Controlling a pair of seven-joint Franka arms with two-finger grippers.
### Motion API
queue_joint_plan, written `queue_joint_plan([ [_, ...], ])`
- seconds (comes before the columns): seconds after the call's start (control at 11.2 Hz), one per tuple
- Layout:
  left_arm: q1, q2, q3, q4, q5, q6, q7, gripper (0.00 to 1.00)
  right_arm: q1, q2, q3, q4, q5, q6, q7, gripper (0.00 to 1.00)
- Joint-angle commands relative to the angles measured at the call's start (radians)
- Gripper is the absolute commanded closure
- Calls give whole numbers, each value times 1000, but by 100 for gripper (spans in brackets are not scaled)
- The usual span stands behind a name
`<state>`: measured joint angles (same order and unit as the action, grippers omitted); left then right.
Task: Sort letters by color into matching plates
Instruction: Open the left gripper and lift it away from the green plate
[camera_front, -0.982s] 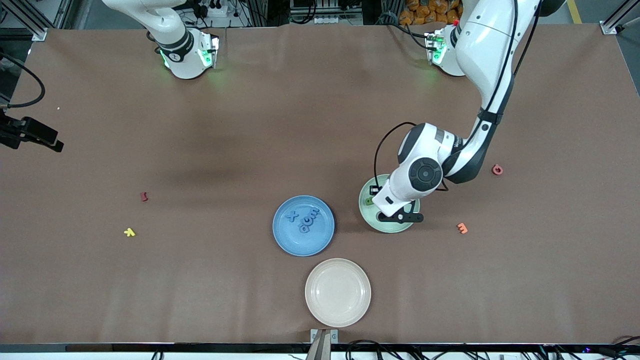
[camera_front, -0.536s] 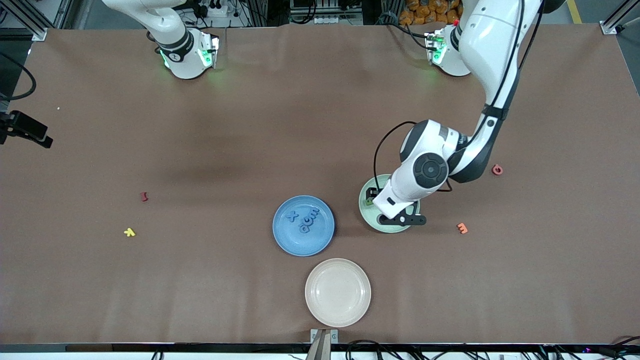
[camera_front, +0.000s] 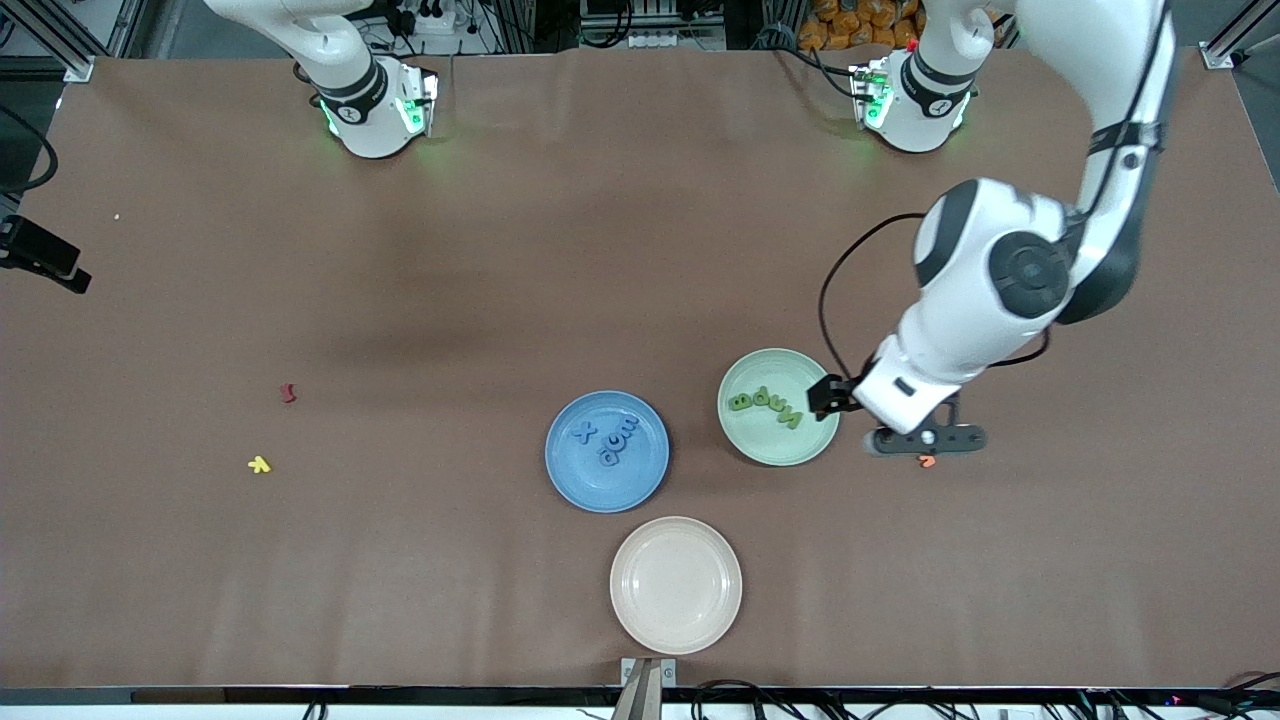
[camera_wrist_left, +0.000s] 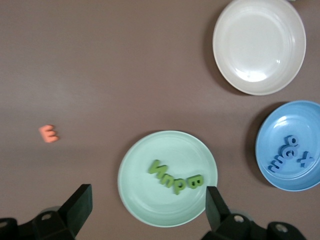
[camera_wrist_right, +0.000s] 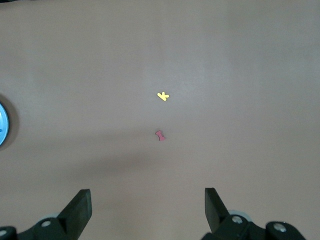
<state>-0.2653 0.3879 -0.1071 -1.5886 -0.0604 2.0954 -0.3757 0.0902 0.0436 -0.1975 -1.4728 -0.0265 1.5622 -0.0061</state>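
Observation:
Several green letters (camera_front: 765, 402) (camera_wrist_left: 175, 179) lie in a row in the mint green plate (camera_front: 745, 432) (camera_wrist_left: 134, 170). Several blue letters (camera_front: 606, 444) (camera_wrist_left: 289, 156) lie in the blue plate (camera_front: 572, 482) (camera_wrist_left: 265, 150) beside it, toward the right arm's end. My left gripper (camera_front: 925, 438) (camera_wrist_left: 148, 197) is open and holds nothing. It hangs over the table just off the green plate's rim, toward the left arm's end. My right gripper (camera_wrist_right: 147, 200) is open and empty, high over bare table toward the right arm's end.
An empty cream plate (camera_front: 676, 585) (camera_wrist_left: 259, 45) sits nearer the front camera than the two plates. An orange letter (camera_front: 926, 461) (camera_wrist_left: 48, 134) lies under my left gripper. A yellow letter (camera_front: 259, 464) (camera_wrist_right: 163, 96) and a dark red letter (camera_front: 289, 392) (camera_wrist_right: 160, 135) lie toward the right arm's end.
My left gripper opened over the green plate, then rose and swung off it toward the left arm's end. The row of green letters in the plate now shows.

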Motion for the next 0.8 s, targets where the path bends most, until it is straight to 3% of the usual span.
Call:
queue_joint_plan([
  [0.0, 84, -127, -14, -22, 27, -87, 76, 0, -4, -5, 1, 6, -16, -4, 8, 0],
  [0.18, 129, -197, 0, -21, 28, -164, 159, 0, -15, -5, 3, 8, -7, -1, 6, 0],
  [0.36, 136, -233, 39, 4, 30, -242, 227, 0, -64, -5, 45, 9, -1, 1, 3, 0],
  [0.71, 165, -238, 79, 19, 27, -270, 259, 0, -101, -7, 88, 9, 0, 1, 3, 0],
])
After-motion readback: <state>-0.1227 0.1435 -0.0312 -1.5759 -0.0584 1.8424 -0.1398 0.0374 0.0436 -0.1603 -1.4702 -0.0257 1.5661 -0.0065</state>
